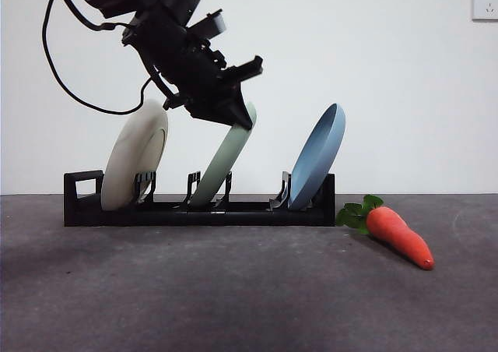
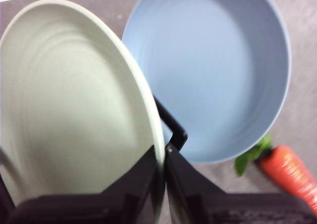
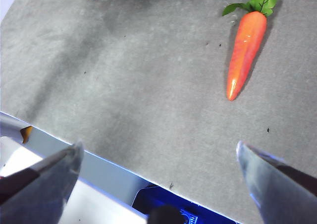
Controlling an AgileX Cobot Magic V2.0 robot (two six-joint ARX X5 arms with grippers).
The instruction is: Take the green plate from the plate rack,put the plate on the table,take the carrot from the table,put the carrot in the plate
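Dark grey counter [image 1: 233,290] w/ a plain white wall behind, wall socket [image 1: 484,3] at the upper corner. Black plate rack [image 1: 198,210] sits on it, loop handle at one end, three plates leaning in its slots: cream-white plate [image 1: 134,165], green plate [image 1: 226,159] in the middle slot, blue plate [image 1: 317,156] at the far end from the handle.

Left pincer [image 2: 165,157] has its two black jaws nearly closed, pinching the green plate's top rim betw. them; plate is tilted and its lower edge is in the rack. In front view the arm comes down from above onto that rim. Blue plate is just beyond the pincer, next slot over, apart from the green one. Cream-white plate is on the pincer's other side, by the handle end.

Carrot [image 1: 398,237] lies flat on the counter just past the rack's blue-plate end, leaf tuft toward the rack, tip pointing away; well apart from the left pincer.

Right pincer [image 3: 158,172] hangs over bare counter near its edge, jaws spread wide, holding nothing. Carrot is ahead of it, well apart.
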